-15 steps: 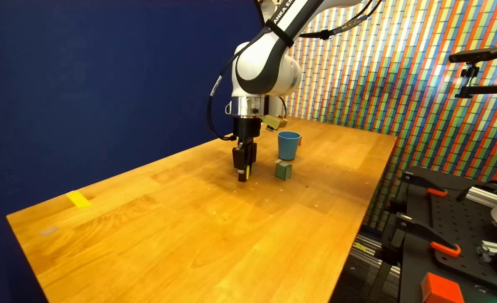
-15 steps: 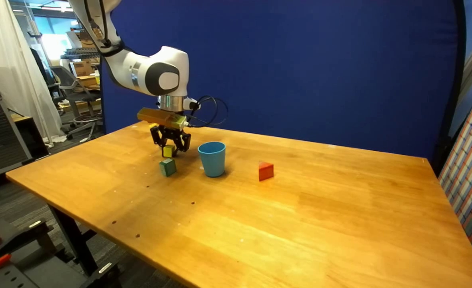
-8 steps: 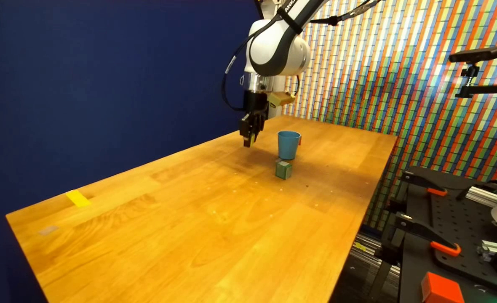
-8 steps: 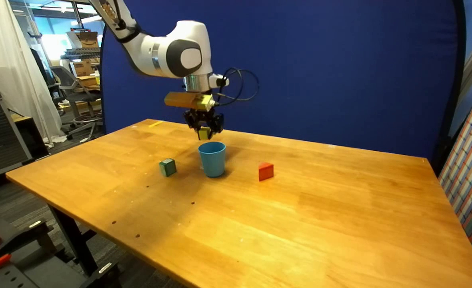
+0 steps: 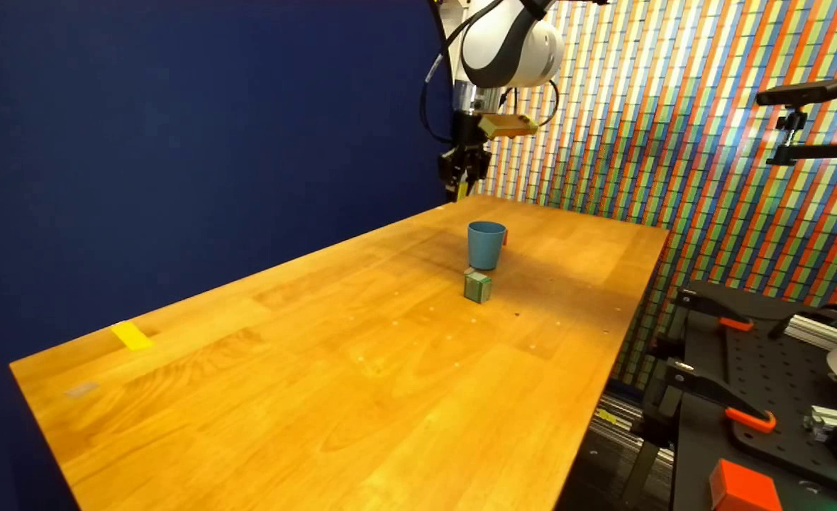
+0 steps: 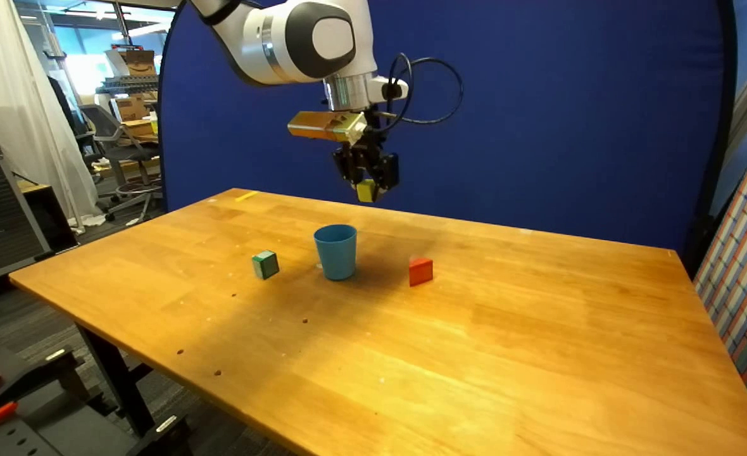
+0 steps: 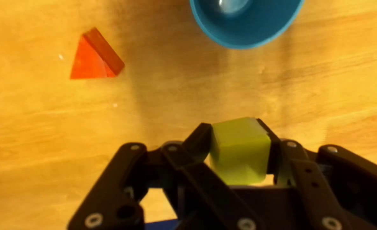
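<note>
Held piece: one yellow-green block, grasped on opposite sides by the black pincer and borne aloft, clear of the wooden bench. Blue cup: upright on the bench; in the wrist view the held block shows beside its rim, not over its mouth; interior only partly in frame. Green block: on the bench, near the cup, not touching. Red triangular block: on the bench, on the cup's other side, apart from it. Yellow tape: strip at the bench's edge. State of the work, as judged: grasp and lift accomplished; yellow-green block not yet set down or let go; other pieces out of the pincer's hold.
</note>
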